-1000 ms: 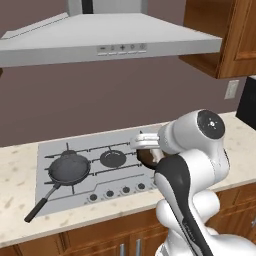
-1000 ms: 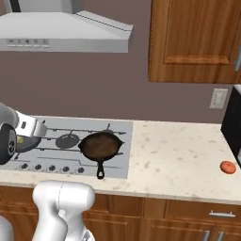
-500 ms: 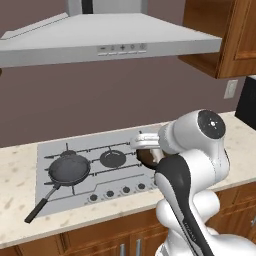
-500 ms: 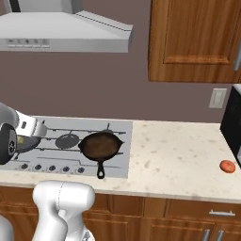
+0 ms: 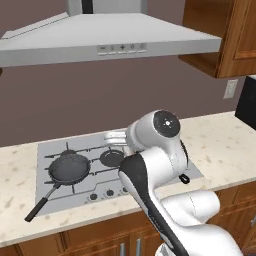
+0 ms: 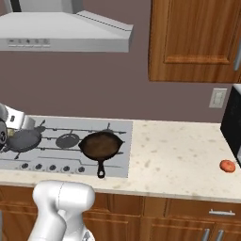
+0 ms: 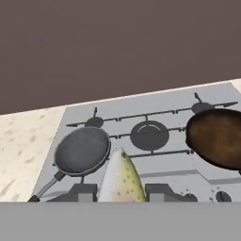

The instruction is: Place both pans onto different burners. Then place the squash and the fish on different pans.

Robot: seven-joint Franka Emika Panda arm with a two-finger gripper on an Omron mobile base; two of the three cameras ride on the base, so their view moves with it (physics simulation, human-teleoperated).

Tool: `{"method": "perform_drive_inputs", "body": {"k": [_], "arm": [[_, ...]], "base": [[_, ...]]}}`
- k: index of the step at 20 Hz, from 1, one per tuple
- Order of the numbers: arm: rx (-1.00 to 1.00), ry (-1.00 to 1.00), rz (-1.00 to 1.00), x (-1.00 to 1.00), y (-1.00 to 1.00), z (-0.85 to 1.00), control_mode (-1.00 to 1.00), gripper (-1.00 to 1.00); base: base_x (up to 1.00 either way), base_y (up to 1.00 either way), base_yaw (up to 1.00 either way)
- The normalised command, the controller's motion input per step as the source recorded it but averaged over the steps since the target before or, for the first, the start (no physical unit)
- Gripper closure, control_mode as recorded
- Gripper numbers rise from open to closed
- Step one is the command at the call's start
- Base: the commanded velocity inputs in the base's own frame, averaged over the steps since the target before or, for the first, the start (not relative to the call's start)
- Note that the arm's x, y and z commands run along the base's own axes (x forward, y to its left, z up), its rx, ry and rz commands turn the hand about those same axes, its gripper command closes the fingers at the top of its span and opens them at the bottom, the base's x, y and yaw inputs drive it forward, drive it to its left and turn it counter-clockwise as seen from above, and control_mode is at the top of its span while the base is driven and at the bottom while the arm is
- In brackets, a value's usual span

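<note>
Both pans look sorted already: the dark grey pan point(image 7: 82, 151) sits on the left burner with its long handle sticking out toward the near-left corner, and the brown skillet point(image 6: 100, 145) is on the right burner of the cooktop point(image 6: 117, 127). The middle burner point(image 7: 149, 135) between them is bare.

The step in hand looks like the fish drop. In the hand view the fish point(image 7: 121, 180) pokes up between the two fingers point(image 7: 84, 192), so they're pinching it, and it's hovering over the near edge of the cooktop, just beside the grey pan's rim. The squash point(image 6: 228, 165) is way off on the desk point(image 6: 179, 155) at the far right, near a black appliance.

My take on doing this well: pick one pan and commit. The grey one is closest, so I'd carry the fish over its middle, not the rim, get low before letting go so it doesn't bounce out, and stay clear of that long handle. That leaves the skillet for the squash.
</note>
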Motion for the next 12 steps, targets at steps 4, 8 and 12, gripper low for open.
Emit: {"method": "perform_drive_inputs", "body": {"k": [4, 8, 12], "arm": [[0.0, 0.0, 0.05, 0.62, 0.57, -0.16, -1.0, 1.0], [0.0, 0.0, 0.06, 0.63, 0.49, -0.28, -1.0, 1.0], [0.0, 0.0, 0.05, 0.58, 0.54, -0.27, -1.0, 1.0]], "base": [[0.0, 0.0, 0.0], [0.0, 0.0, 0.0], [0.0, 0.0, 0.0]]}}
